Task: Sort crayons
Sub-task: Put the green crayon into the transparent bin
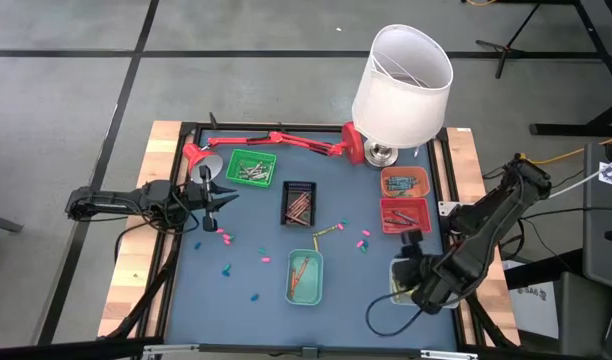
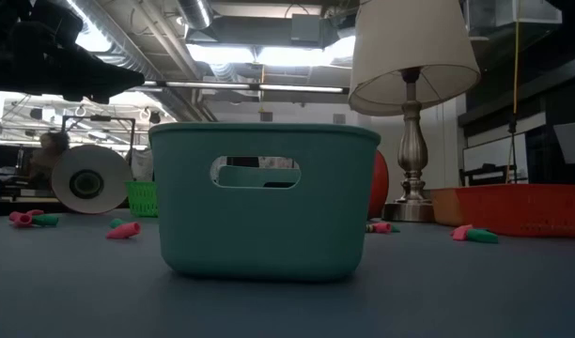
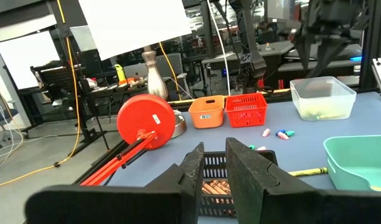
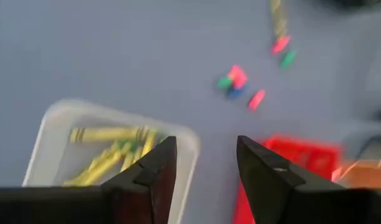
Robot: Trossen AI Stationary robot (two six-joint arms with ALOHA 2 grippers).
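Loose erasers and a crayon lie on the blue mat: pink and green erasers (image 1: 362, 241), a yellow crayon (image 1: 327, 230), pink erasers (image 1: 224, 237). Yellow crayons (image 4: 109, 155) lie in a clear tray (image 1: 404, 283) at the near right. My right gripper (image 4: 206, 162) hangs open above that tray's far rim, tilted down, with nothing between its fingers; in the high view my right gripper (image 1: 410, 246) is just beyond the tray. My left gripper (image 1: 222, 195) waits level at the mat's left side, its fingers (image 3: 246, 171) a narrow gap apart and holding nothing.
A green tray (image 1: 251, 168), a black tray (image 1: 299, 203), a teal tray (image 1: 305, 277), an orange tray (image 1: 404, 182) and a red tray (image 1: 406, 215) hold crayons. A red desk lamp (image 1: 276, 140) lies along the far edge, beside a table lamp with a white shade (image 1: 404, 72).
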